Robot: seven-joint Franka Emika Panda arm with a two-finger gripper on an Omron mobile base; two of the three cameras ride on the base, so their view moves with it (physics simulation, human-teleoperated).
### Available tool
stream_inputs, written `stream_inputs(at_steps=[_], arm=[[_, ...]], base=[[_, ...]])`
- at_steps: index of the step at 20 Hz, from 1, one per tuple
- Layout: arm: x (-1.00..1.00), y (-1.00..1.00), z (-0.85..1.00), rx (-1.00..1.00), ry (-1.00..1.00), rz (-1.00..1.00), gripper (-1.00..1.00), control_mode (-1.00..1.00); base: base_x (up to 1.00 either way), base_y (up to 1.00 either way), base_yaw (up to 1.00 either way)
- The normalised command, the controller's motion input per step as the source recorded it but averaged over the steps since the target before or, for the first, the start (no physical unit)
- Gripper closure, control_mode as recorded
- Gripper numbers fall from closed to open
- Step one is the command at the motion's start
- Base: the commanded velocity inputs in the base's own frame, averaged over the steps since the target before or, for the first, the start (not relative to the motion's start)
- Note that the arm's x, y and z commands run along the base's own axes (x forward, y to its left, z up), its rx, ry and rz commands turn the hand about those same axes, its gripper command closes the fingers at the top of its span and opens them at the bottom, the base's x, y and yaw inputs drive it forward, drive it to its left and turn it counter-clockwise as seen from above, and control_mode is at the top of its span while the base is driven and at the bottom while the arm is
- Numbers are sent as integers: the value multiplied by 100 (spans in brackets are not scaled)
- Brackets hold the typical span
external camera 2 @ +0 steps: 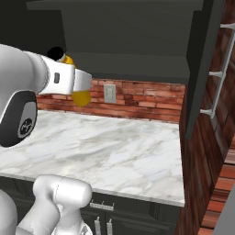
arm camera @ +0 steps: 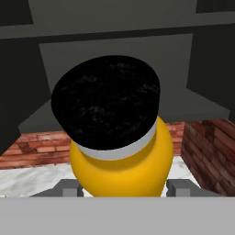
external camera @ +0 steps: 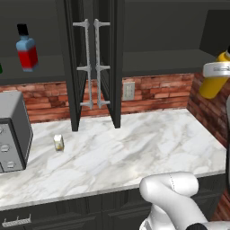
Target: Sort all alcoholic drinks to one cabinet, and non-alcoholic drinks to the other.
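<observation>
The gripper [arm camera: 123,186] is clamped on the yellow-orange bottle [arm camera: 123,160], held in the air high above the marble counter [external camera: 134,148] at its right end, in front of the open right-hand cabinet [external camera 2: 128,50]. The hand view looks down on the bottle's black cap [arm camera: 106,101], with a grey finger [arm camera: 69,187] at each side of the body — the other views give its lower half below the white hand and part of its top above it.

The left base view adds the blue-and-red bottle [external camera: 27,49] standing on the left cabinet shelf, a small cream container [external camera: 58,142] on the counter near a grey toaster [external camera: 13,130], and two cabinet doors [external camera: 92,63] swung open between the cabinets. At that view's left edge a green sliver is cut off and hard to identify.
</observation>
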Motion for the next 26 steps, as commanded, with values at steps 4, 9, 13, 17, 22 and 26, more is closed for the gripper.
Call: stream_inputs(at_steps=[4, 9, 13, 17, 22, 26], arm=[[8, -7, 13, 0, -6, 0, 100, -100], [14, -6, 13, 0, -5, 0, 100, -100], [27, -2, 11, 0, 0, -2, 100, -100], [33, 0, 5, 0, 0, -4, 100, -100], [29, -4, 3, 0, 0, -4, 100, -100], [29, -9, 0, 0, -2, -3, 100, -100]], base=[[0, 0, 0], [0, 0, 0], [0, 0, 0], [0, 0, 0], [0, 0, 0], [0, 0, 0]])
